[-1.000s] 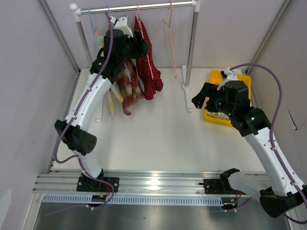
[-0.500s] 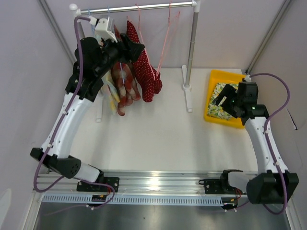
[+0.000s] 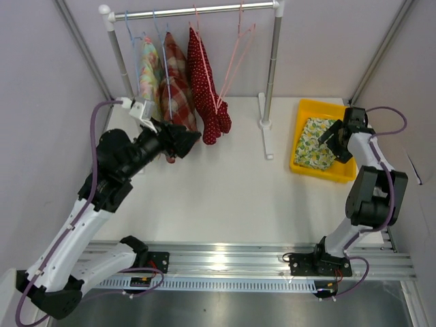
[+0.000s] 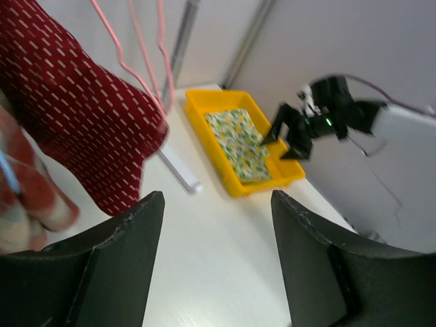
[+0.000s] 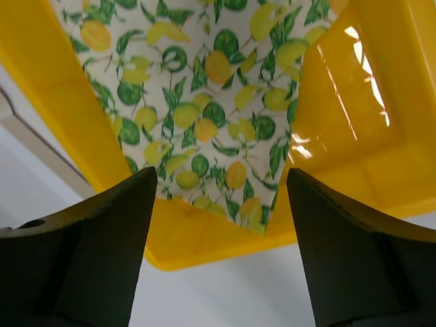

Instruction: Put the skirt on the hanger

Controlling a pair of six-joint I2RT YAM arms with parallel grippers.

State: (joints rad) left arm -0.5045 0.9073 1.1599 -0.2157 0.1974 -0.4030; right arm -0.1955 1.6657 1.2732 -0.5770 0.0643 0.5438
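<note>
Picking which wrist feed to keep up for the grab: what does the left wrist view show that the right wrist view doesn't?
Only the left wrist view: the red dotted garment hanging, the empty pink hangers, and the right hand open at the yellow bin. Only the right wrist view: a close look at the bin's bare shiny corner beside the cloth. Both: the bin and the lemon-print skirt lying in it.

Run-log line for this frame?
left tool open, empty, near rack | right tool open above lemon-print skirt | skirt in yellow bin, not grasped
</note>
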